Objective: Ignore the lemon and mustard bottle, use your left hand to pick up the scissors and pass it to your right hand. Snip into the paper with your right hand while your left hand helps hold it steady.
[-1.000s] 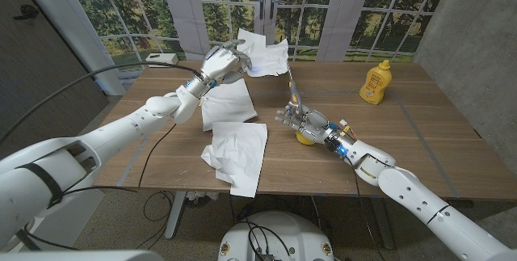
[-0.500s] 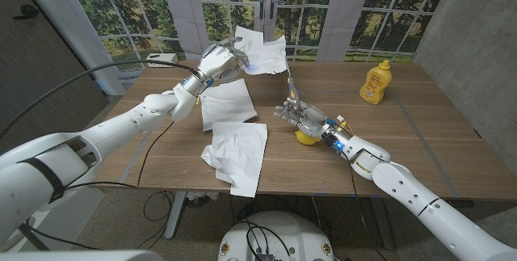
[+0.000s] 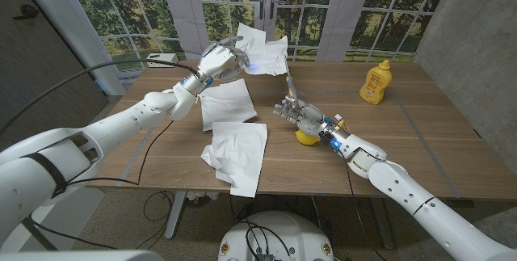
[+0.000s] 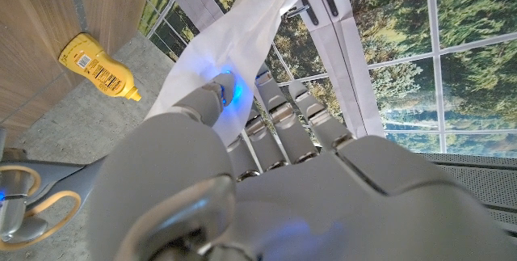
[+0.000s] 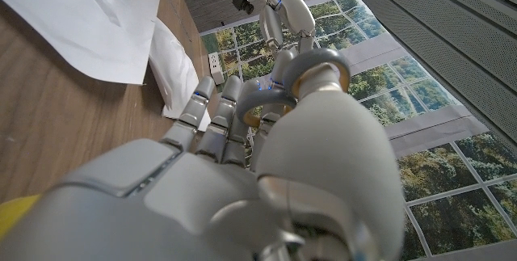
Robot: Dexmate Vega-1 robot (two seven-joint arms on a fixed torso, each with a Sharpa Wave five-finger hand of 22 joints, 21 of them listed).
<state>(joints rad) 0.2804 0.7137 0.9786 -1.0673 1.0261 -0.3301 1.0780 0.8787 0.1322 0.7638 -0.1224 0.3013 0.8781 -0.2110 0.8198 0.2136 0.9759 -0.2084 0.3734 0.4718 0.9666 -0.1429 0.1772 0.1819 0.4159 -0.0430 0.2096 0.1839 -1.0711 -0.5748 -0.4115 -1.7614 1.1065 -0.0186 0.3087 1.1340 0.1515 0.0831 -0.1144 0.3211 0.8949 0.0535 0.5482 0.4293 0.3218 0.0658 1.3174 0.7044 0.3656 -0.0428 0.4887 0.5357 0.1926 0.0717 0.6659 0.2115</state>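
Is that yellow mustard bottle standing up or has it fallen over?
Standing upright: the mustard bottle sits on its base on the table, cap pointing up.

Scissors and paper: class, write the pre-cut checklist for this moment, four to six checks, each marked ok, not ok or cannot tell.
1. Grey-bladed scissors with yellow-lined handles are held by the right hand: ok, blades point up towards the sheet.
2. Left hand holds the raised white paper sheet off the wooden table: ok.
3. Blades are open enough to take the sheet's edge: cannot tell.
4. Blade tips have reached the sheet's edge: cannot tell, they look close in the head view.
5. Yellow lemon and yellow mustard bottle are left alone on the table: ok; the lemon lies just under the right hand.
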